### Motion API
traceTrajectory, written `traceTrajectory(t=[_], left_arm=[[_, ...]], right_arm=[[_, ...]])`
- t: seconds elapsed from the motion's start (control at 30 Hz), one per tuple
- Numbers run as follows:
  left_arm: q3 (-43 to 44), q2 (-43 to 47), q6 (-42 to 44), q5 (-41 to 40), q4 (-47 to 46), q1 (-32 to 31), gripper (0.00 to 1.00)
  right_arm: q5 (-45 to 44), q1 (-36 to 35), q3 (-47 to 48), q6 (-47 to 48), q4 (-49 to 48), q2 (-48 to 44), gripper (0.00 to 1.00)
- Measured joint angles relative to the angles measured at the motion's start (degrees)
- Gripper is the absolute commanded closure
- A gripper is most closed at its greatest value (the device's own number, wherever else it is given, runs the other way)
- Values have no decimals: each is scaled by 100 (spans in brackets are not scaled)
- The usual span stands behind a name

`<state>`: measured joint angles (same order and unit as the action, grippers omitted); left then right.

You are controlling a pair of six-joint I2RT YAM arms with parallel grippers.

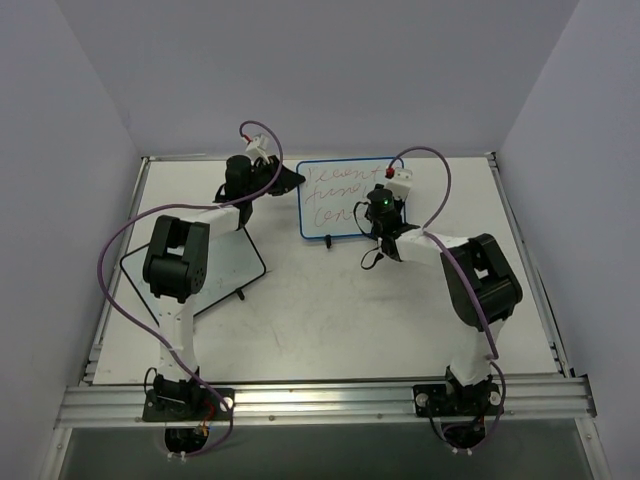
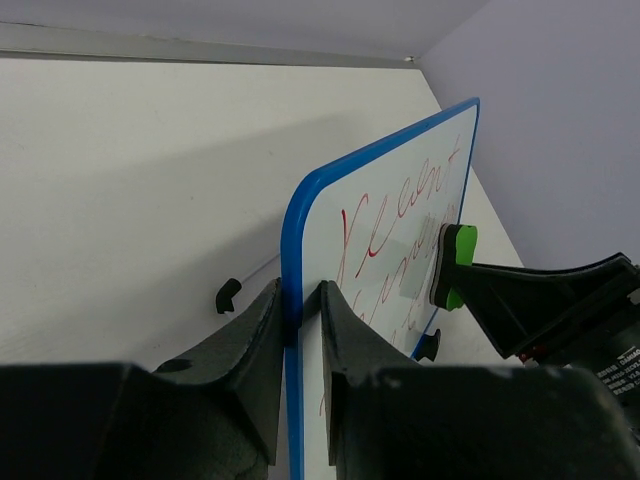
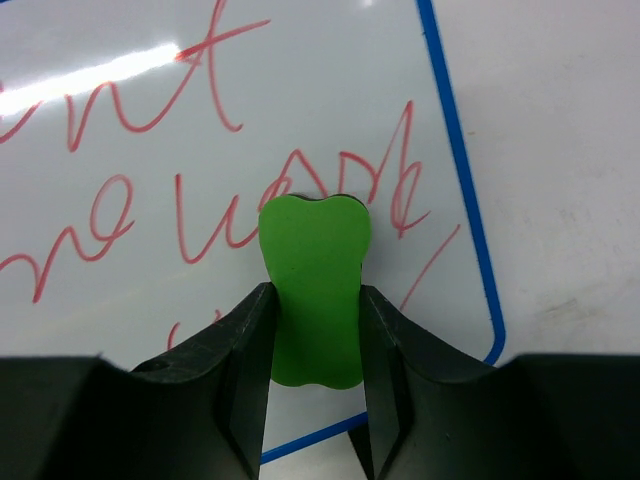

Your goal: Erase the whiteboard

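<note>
My left gripper (image 2: 300, 300) seems clamped edgewise on the light, stiff, tip-prone blue-framed rectangular whiteboard (image 2: 400, 200) while my right gripper (image 3: 316, 300) pinches a green lobed eraser (image 3: 315, 250).

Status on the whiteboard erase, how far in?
Done: left end effector clamps the whiteboard by its blue frame; right end effector grips the green eraser. In hand: the eraser sits at the board face near a corner, over the lettering. Left: nearly everything; red writing covers the face, with no clearly wiped patch visible.
</note>
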<state>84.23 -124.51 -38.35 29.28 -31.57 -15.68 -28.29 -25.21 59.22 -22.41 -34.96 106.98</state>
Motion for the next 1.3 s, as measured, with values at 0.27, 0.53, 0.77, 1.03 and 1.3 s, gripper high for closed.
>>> traceTrajectory(t=[0.27, 0.53, 0.77, 1.03, 1.3], left_arm=[[-42, 0, 0, -7, -37, 7, 83], [-94, 0, 0, -26, -59, 15, 84], [-116, 0, -2, -35, -83, 17, 85], [-166, 0, -11, -52, -96, 15, 86], [-188, 0, -37, -42, -197, 7, 86]], right_arm=[[-315, -522, 179, 66, -210, 310, 99], [-485, -992, 597, 197, -256, 636, 100], [-553, -966, 597, 103, -258, 651, 100], [-608, -647, 501, -262, -254, 590, 100], [-651, -232, 221, -595, -162, 402, 100]])
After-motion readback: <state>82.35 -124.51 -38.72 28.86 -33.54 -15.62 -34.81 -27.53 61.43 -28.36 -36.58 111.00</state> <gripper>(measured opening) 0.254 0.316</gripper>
